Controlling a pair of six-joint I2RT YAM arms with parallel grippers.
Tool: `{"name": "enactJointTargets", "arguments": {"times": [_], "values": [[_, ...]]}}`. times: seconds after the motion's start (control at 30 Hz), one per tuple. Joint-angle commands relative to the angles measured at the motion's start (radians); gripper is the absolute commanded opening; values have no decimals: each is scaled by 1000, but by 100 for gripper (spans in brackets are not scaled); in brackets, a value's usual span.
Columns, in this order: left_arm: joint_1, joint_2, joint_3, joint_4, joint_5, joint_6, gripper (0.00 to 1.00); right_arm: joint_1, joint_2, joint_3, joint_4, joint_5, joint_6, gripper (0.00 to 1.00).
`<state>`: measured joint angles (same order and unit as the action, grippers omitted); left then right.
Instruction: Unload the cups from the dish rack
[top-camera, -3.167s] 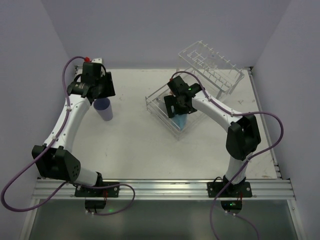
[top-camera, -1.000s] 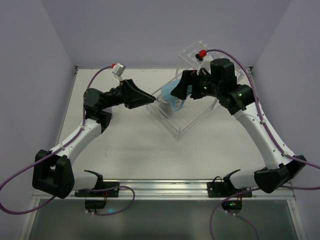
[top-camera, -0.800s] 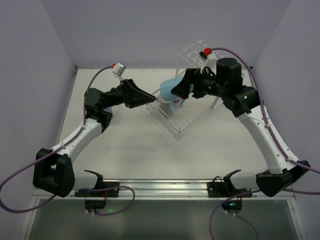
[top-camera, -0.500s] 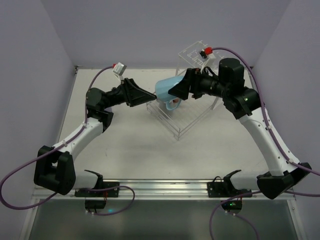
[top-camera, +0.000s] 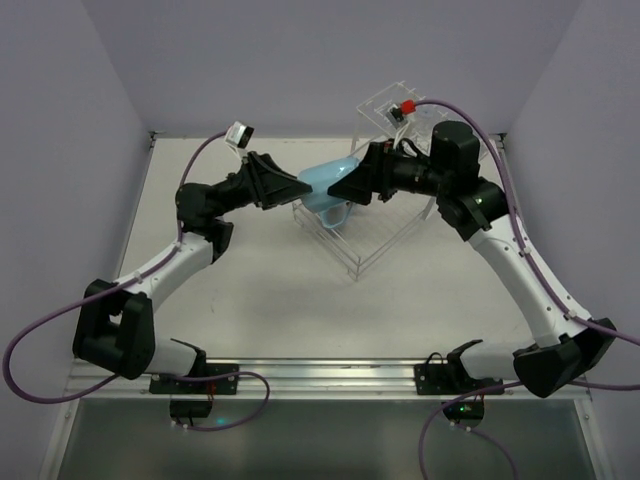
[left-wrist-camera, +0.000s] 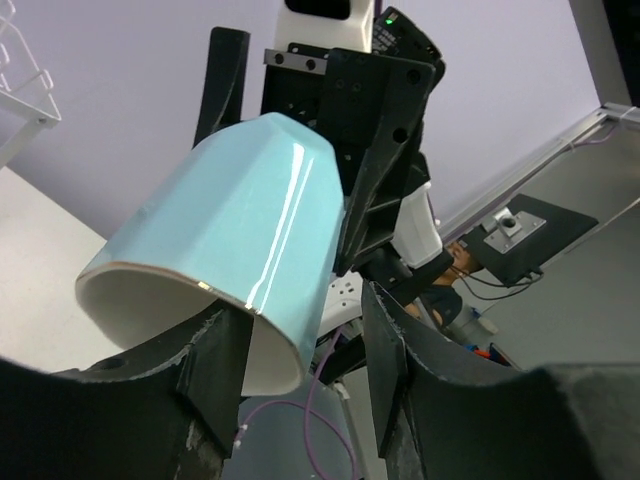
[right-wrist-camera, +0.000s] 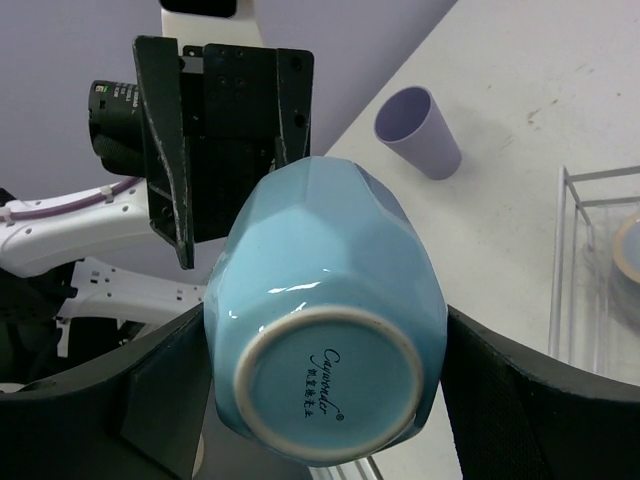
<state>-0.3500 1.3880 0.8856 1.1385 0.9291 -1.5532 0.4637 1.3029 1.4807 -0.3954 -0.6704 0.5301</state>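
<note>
Mid-air meeting over the left end of the dish rack (top-camera: 372, 252): both arms reach in from either side, tips nearly nose to nose. The right fingers (top-camera: 345, 190) have the light blue cup (top-camera: 322, 178) clamped, one finger pressed on each side of its body. It is held sideways, well above the counter (top-camera: 270, 300), with its base turned back toward the right wrist. From that wrist camera the round foot of the cup (right-wrist-camera: 325, 300) fills the middle, maker's script readable on it. The left arm's black fingers show just beyond it. Over on the left side, the left fingers (top-camera: 295, 185) are spread apart and hold nothing. In the left wrist view the cup's mouth (left-wrist-camera: 240, 230), cream inside, sits tilted between them, its lower rim dipping into the gap. Whether either finger is touching the rim, I cannot tell. Down on the counter, left of the rack, the purple cup (right-wrist-camera: 418, 132) stands on its own, mouth up. It is well clear of both arms' tips.
</note>
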Motion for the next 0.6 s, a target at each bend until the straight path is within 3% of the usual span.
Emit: {"name": "enactJointTargets", "arguments": {"times": [0.0,0.03,0.13,0.17,0.3,0.33,0.37,0.43,0.57], "values": [[-14,8,26,128,-36,-67,50,-5,-10,-14,207,-92,54,0],[-14,9,26,138,-39,-85,47,-5,-8,-20,217,-98,56,0],[-15,13,16,167,-49,-117,19,-5,-5,-45,253,-110,59,0],[-15,13,15,171,-49,-125,0,-5,-5,-46,259,-116,59,0],[-14,17,-7,210,-47,-165,0,-7,1,-45,253,-101,51,0],[-14,16,-14,205,-44,-162,0,-7,2,-34,236,-78,44,4],[-7,13,-17,198,-36,-154,0,-7,9,-24,213,-61,32,27],[0,2,-19,150,-20,-112,0,-7,12,-1,127,7,-16,41],[86,-46,-30,-79,40,20,0,-8,4,53,12,109,-91,85]]}}
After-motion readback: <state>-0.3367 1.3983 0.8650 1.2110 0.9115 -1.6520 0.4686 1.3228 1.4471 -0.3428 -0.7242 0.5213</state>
